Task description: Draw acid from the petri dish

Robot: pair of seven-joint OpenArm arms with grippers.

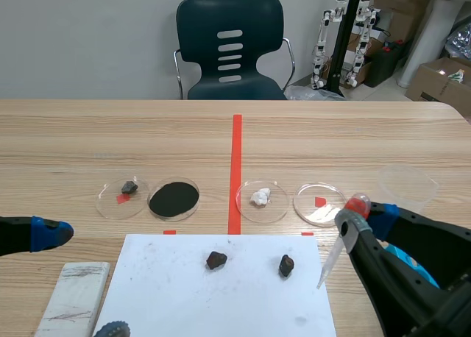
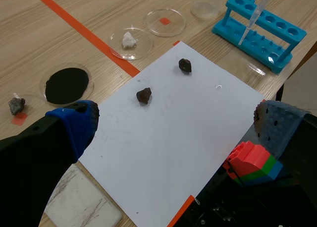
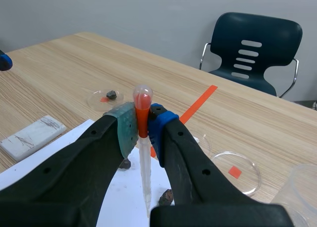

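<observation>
The pipette (image 3: 144,160) is sitting clamped between the right fingers (image 3: 163,133). They're squeezing its orange neck, so the bulb is poking out above them and the long clear tip is hanging down below. In the scene view the tip is hovering over the right edge of the white paper (image 1: 221,300), not over any dish.

The petri dish (image 1: 320,204) with the little red square under it is lying on the surface (image 1: 88,138), just ahead of the right fingers and off to the blue-pad side. Can't tell if there's any liquid sitting in it.

The next dish along is holding a white lump (image 1: 260,198). Past the red tape line there's a dish of black powder (image 1: 174,199) and one with a small grey rock (image 1: 129,187). Two dark rocks (image 1: 216,260) (image 1: 286,265) are lying on the paper, roughly between the two sets of fingers.

The left fingers (image 2: 74,123) are spread wide apart, holding nothing and hanging over the near part of the paper. A scuffed white block (image 2: 81,202) is lying right under one of them. A blue rack (image 2: 260,28) is standing off the right edge of the paper, over by the pipette. A clear cup (image 1: 407,186) is sitting a bit past the petri dish.
</observation>
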